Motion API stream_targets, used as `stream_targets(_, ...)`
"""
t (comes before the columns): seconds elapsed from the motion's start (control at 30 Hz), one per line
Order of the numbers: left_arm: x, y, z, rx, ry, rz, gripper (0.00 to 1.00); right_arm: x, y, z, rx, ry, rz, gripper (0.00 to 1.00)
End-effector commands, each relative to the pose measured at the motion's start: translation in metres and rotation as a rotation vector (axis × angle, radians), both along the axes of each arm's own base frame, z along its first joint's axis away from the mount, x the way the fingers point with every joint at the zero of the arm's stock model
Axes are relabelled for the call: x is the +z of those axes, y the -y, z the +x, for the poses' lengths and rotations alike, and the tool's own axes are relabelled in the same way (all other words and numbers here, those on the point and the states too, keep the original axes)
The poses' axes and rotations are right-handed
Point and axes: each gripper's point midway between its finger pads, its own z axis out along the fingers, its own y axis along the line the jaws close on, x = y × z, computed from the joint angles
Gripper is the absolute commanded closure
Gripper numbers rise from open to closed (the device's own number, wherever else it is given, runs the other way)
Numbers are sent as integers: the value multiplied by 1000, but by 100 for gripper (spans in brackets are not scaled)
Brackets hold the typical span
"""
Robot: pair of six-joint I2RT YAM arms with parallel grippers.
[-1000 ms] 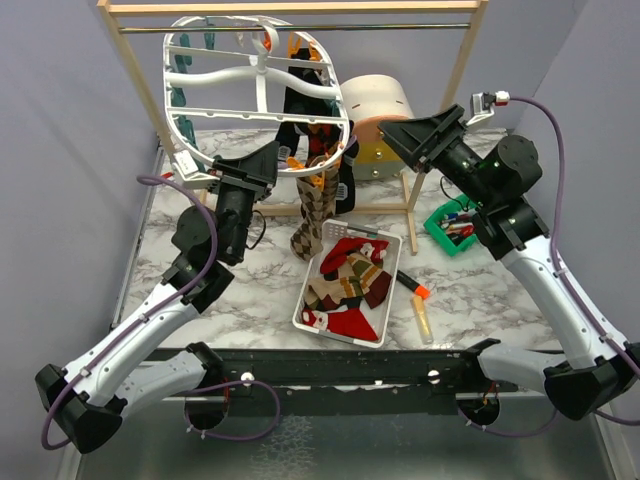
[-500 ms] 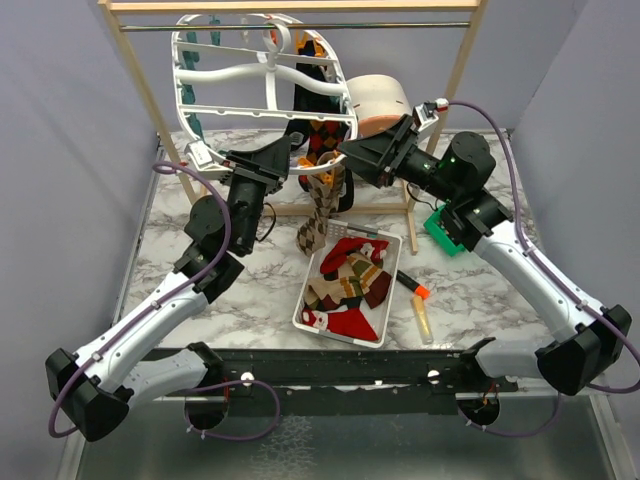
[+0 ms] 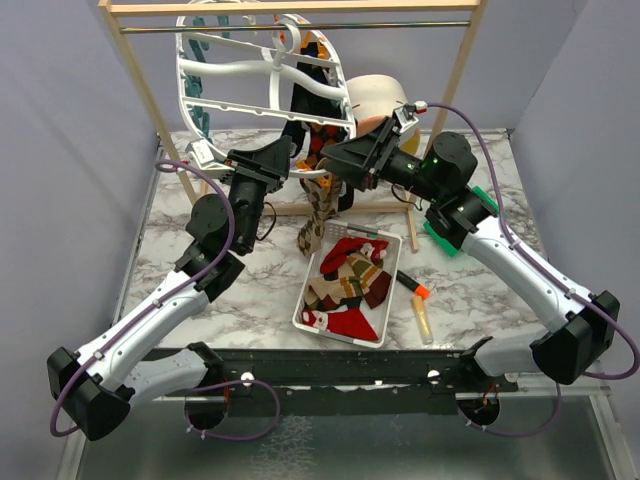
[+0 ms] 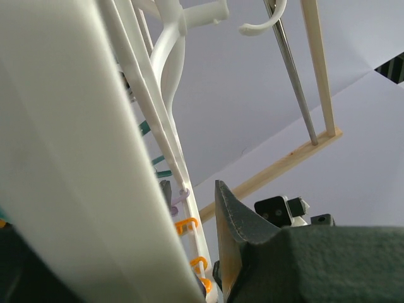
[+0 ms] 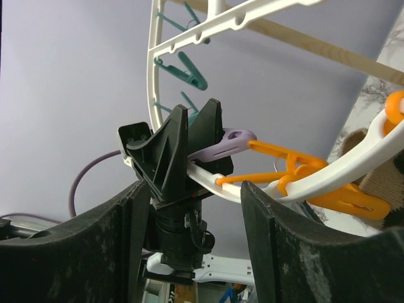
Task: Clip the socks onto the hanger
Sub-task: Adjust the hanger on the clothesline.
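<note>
The white oval hanger (image 3: pixel 262 85) hangs tilted from the rack rod, with teal, orange and purple clips. My left gripper (image 3: pixel 276 160) is shut on its lower rim; the rim fills the left of the left wrist view (image 4: pixel 76 158). A tan argyle sock (image 3: pixel 318 215) and a black and red sock (image 3: pixel 318 125) hang from the rim. My right gripper (image 3: pixel 336 160) is open just right of the left gripper. In the right wrist view the right gripper (image 5: pixel 196 240) faces the rim (image 5: pixel 353 158), a purple clip (image 5: pixel 224 144) and orange clips (image 5: pixel 297 170). More socks (image 3: pixel 350 280) lie in a basket.
A wooden rack with a metal rod (image 3: pixel 300 27) stands at the back. The white basket (image 3: pixel 311 277) sits mid-table. An orange marker (image 3: pixel 412 285) and a yellow tube (image 3: pixel 423 320) lie right of it. A green tray (image 3: pixel 445 240) sits under the right arm. A tan cylinder (image 3: pixel 375 95) stands behind.
My right arm has swung left and its gripper is now close to the hanger's lower rim. The hanger, held by my left gripper, has moved sideways a little.
</note>
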Motion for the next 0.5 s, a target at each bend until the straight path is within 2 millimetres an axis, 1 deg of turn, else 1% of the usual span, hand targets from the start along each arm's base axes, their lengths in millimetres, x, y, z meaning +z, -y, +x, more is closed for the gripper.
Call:
stream_targets(0.0,22,-6,-6,8,55,-22,65,5,6,-16,1,9,4,34)
stream_targets(0.07,22,-7,-6,12,55,-20,65,8,13,-20,-28,14,13,34)
stream_targets(0.13,21,-8,-6,14,54,-21,65,9,15,-24,-35,10,19,34)
stream_targets(0.33,21,-9,-7,14,56,-23,65,2,-3,-30,7,-12,10,34)
stream_targets(0.47,20,-10,-8,13,55,-22,65,-7,-15,-32,29,-37,4,34)
